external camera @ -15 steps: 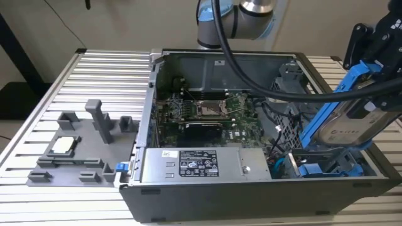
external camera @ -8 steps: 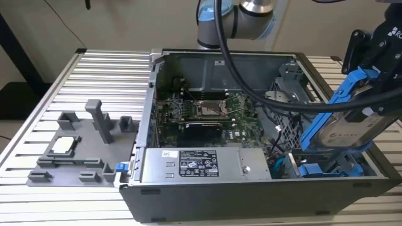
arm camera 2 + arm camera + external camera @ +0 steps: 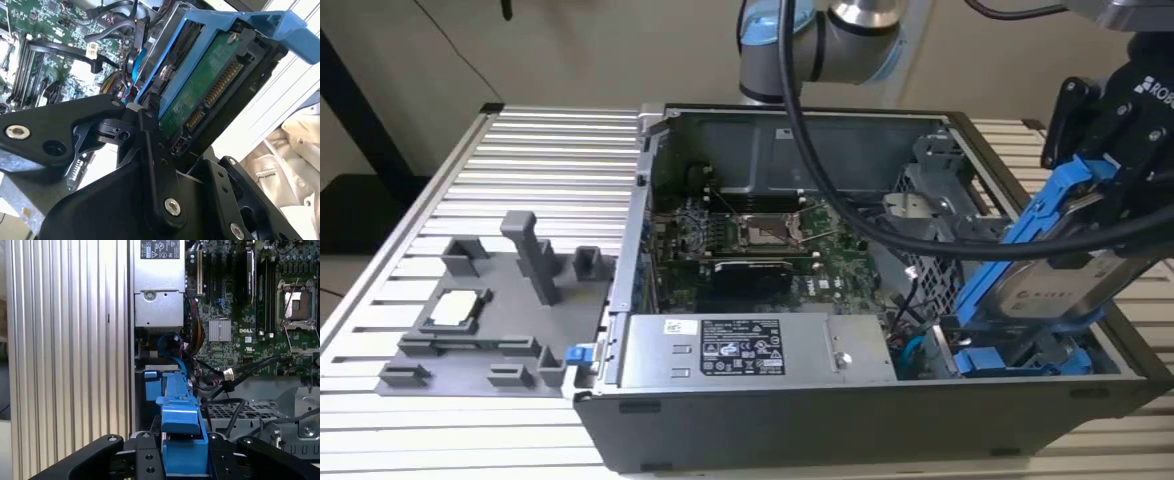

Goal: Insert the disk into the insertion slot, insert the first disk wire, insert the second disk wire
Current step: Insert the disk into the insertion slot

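Fingers (image 3: 152, 160) grip one disk (image 3: 1043, 272), tilted above one other blue-framed drive (image 3: 1021, 360)

An open computer case (image 3: 854, 430) stood on the ribbed metal table (image 3: 494, 150), centre of the exterior view. A green motherboard (image 3: 761, 240) lay inside, a silver power-supply box (image 3: 734, 350) below it. A grey fixture (image 3: 494, 310) occupied the exterior view's lower left.

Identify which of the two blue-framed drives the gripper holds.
The tilted disk raised above the drive cage, clamped in the gripper; the other blue-framed drive sits low inside the cage.
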